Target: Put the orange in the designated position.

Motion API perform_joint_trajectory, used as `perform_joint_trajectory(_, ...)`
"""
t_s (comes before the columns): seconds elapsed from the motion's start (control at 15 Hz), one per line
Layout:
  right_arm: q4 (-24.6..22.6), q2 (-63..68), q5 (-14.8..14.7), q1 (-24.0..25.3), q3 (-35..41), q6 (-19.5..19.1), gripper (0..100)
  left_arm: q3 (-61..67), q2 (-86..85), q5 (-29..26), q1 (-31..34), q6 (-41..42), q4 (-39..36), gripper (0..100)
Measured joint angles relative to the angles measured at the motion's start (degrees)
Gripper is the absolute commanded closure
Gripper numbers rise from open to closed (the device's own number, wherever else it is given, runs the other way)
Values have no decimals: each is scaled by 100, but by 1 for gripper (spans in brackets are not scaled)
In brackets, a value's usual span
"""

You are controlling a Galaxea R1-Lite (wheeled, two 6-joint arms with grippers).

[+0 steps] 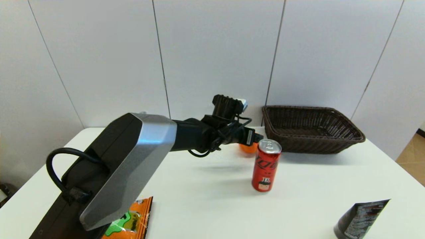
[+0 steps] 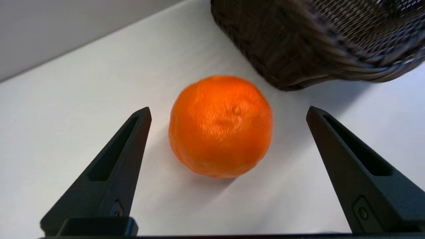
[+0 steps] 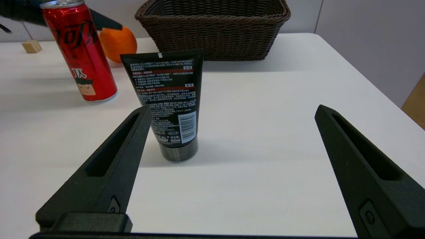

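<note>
Your white desk (image 1: 206, 199) meets a grey panelled wall (image 1: 215, 49). Your left tool (image 2: 228, 114) is spread wide around the orange (image 2: 220, 126), touching nothing, beside the basket (image 2: 318, 36); your right tool (image 3: 232, 111) also gapes, facing a black tube (image 3: 167, 99).

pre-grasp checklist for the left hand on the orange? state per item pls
1. Left hand open: ok, fingers spread wide.
2. Orange lined up between the fingers: ok, roughly centred.
3. Fingers clear of the orange: ok, gap on both sides, no contact.
4. Orange resting on the white table: ok.
5. Clearance to the wicker basket: ok, close beside the orange but apart; the red can stands nearer the robot.
6. Right hand out of the way: ok, open, back by the black tube.
</note>
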Motion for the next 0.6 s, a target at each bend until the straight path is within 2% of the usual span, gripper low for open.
perform_joint_trajectory(0.6, 0, 0, 0, 0, -2, 0, 0, 857, -1445, 1, 102, -11, 32, 0)
